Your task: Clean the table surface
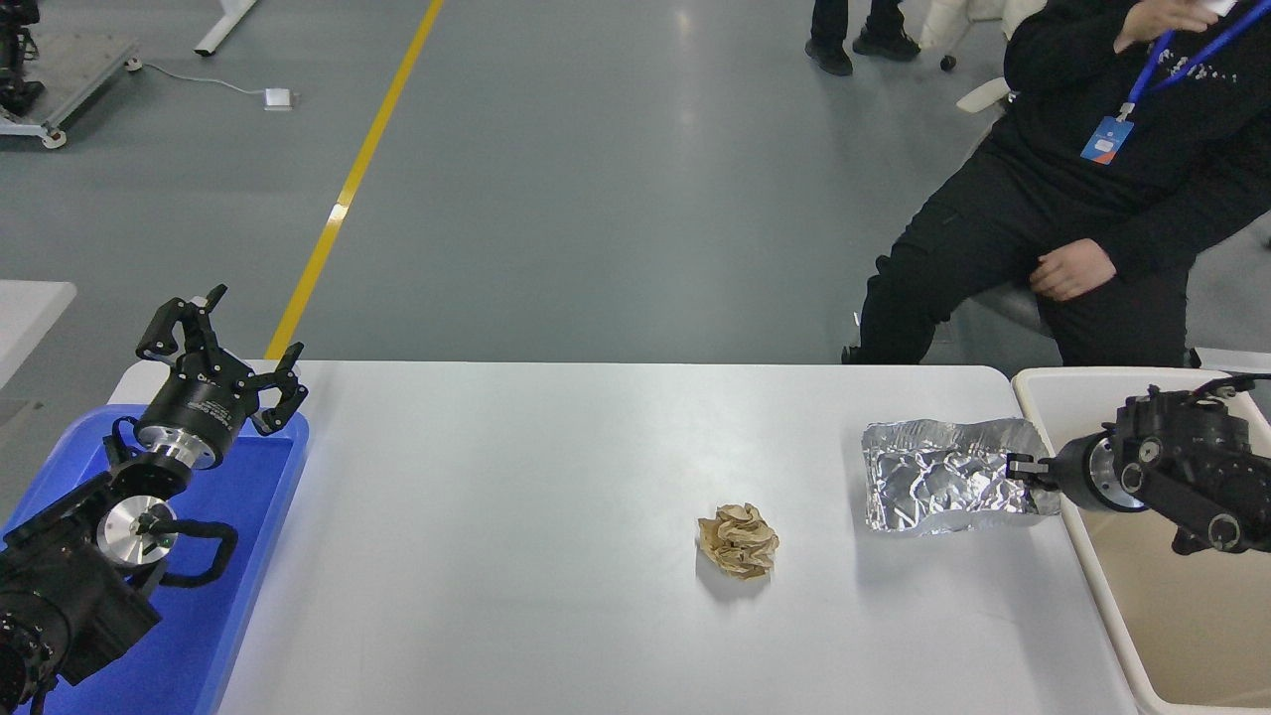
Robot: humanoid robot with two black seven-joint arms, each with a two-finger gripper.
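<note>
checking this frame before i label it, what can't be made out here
Head view only:
- Right gripper: its fingers are mostly hidden behind the foil tray edge.
- Beige bin: cut off by the right and bottom edges; the right arm covers part of it.
- Blue tray: largely hidden by the left arm.

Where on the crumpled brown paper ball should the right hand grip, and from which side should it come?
Probably from above, closing across the middle of the crumpled brown paper ball. It sits low and roughly round on the table surface, with no edge or handle, and bare table lies all around it.
</note>
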